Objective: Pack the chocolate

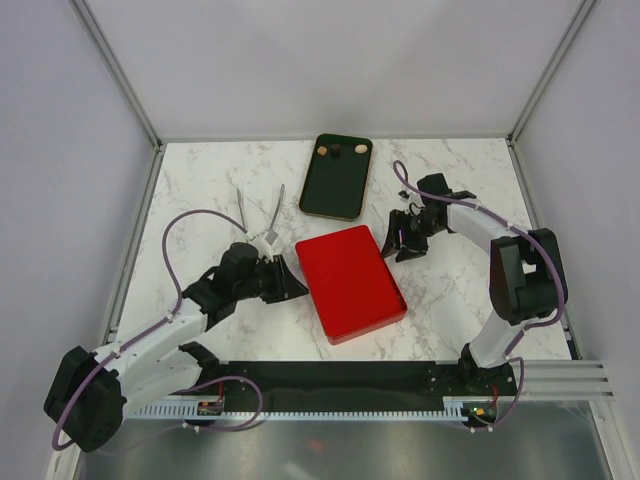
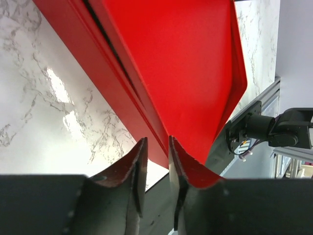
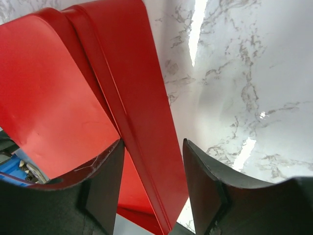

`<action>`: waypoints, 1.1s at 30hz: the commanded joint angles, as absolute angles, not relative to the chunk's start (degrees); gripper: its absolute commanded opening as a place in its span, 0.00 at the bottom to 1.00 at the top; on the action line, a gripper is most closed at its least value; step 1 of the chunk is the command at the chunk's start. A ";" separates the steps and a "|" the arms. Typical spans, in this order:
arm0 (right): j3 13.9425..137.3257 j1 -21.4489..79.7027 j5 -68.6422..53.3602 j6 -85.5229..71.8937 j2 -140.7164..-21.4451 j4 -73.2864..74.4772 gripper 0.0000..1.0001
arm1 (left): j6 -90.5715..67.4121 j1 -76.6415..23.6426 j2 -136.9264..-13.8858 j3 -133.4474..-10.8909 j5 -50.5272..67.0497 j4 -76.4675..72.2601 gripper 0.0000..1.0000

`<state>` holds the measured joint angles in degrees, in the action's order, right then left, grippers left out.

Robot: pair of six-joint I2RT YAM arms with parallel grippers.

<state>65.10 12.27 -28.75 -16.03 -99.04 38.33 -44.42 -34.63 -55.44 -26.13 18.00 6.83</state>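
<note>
1. Top view: the chocolate (image 1: 338, 151) sits at the far end of the black tray (image 1: 335, 190), near the table's (image 1: 200, 180) far edge and beyond the closed red box (image 1: 350, 285). The box's long axis runs far-left to near-right. The left gripper (image 1: 293, 284) is at its left side and the right gripper (image 1: 402, 244) at its far-right corner. I judge the right arm nearer the tray. Tongs (image 1: 262, 215) lie left of the tray.
2. Left wrist: the left gripper's (image 2: 157, 139) jaws are narrowly apart with the box (image 2: 186, 73) rim at their mouth. I cannot tell whether they pinch it.
3. Right wrist: the right gripper's (image 3: 152, 142) jaws are wide apart and straddle the box (image 3: 58, 98) rim without clamping it. I find no legible writing in any view.
</note>
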 commanded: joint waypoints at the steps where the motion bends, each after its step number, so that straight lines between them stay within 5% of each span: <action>1: 63.37 12.48 -28.48 -14.76 -96.77 35.69 0.58 | -43.07 -34.98 -55.02 -28.39 15.90 7.66 0.35; 20: 67.93 12.48 -27.86 -16.79 -92.37 37.18 0.67 | -41.05 -34.89 -59.84 -34.36 12.48 10.55 0.50; 33: 68.03 12.48 -28.30 -16.79 -90.70 37.88 0.70 | -39.81 -34.98 -70.48 -35.16 14.23 6.60 0.39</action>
